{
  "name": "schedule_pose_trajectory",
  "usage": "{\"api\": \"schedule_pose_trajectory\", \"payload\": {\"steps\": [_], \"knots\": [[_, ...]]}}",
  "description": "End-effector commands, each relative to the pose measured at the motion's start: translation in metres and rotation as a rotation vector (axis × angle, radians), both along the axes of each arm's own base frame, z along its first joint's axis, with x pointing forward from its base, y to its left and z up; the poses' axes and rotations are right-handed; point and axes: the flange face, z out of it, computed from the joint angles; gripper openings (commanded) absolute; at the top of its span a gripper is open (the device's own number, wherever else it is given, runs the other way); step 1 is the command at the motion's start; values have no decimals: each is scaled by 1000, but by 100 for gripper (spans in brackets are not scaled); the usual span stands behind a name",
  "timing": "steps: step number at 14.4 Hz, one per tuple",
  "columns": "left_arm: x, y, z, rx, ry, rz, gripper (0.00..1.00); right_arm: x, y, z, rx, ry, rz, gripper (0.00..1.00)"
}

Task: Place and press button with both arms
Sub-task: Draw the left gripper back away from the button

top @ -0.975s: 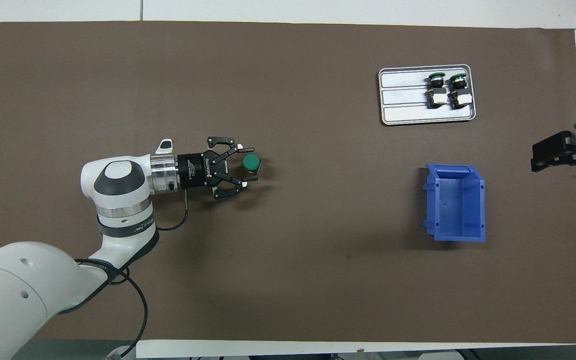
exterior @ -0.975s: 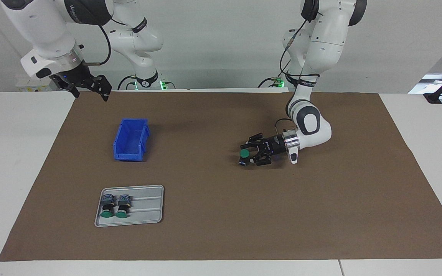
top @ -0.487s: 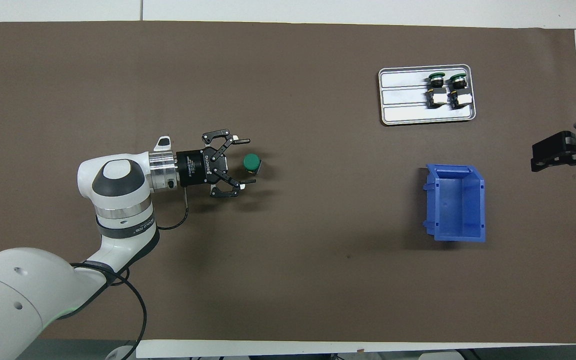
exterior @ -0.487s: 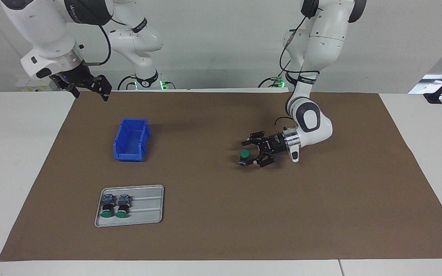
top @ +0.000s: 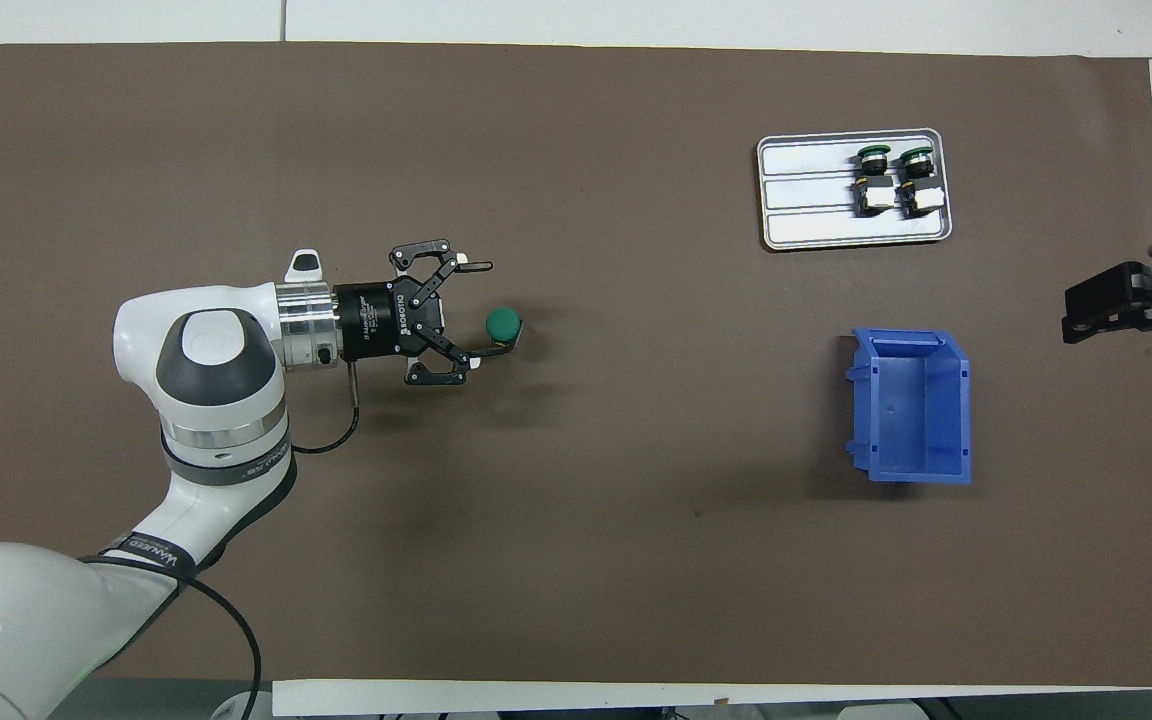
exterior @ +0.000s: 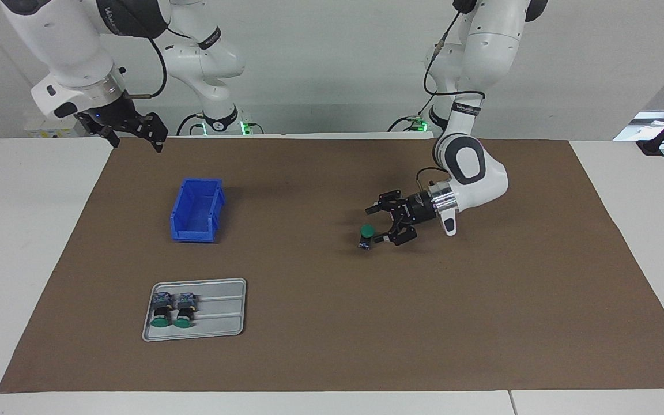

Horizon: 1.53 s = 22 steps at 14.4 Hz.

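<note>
A button (exterior: 368, 231) with a green cap stands cap-up on the brown mat (exterior: 332, 323), near its middle toward the left arm's end; it also shows in the overhead view (top: 504, 323). My left gripper (exterior: 375, 226) is open and empty, held level just beside the button on the left arm's side, also seen in the overhead view (top: 484, 310). Both fingertips are well above the button's base. My right gripper (exterior: 137, 144) is open and waits in the air over the mat's edge at the right arm's end, also seen in the overhead view (top: 1086, 310).
A grey tray (exterior: 222, 323) holds two more green-capped buttons (exterior: 173, 311), lying down, toward the right arm's end, farther from the robots; tray also in the overhead view (top: 806, 215). An empty blue bin (exterior: 196, 210) stands nearer to the robots than the tray.
My left gripper has drawn back from the button toward the left arm's end and risen a little, fingers open. The button stays standing on the mat. The right arm has not moved.
</note>
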Motion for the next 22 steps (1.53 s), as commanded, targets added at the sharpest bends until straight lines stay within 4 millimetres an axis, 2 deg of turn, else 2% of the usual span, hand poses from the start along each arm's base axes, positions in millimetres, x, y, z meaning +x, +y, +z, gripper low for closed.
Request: {"api": "schedule_pose_trajectory", "payload": {"steps": [1, 3, 5, 6, 9, 11, 16, 22], "knots": [[3, 6, 33, 94, -18, -31, 100, -3, -2, -2, 12, 0, 12, 98], [16, 20, 52, 170, -49, -64, 100, -3, -2, -2, 10, 0, 12, 98], [18, 35, 77, 232, -95, -87, 100, -3, -2, -2, 10, 0, 12, 98], [18, 39, 82, 261, -116, -107, 100, -4, -2, -1, 12, -1, 12, 98], [21, 42, 98, 363, -193, -187, 100, -4, -2, -1, 12, -1, 12, 98], [26, 52, 104, 412, -223, -209, 100, -3, -2, 0, 12, -3, 12, 98], [32, 50, 131, 525, -307, -343, 100, -4, -2, -1, 12, -1, 12, 98], [40, 55, 142, 688, -399, -446, 100, -3, -2, 0, 10, -3, 12, 98]]}}
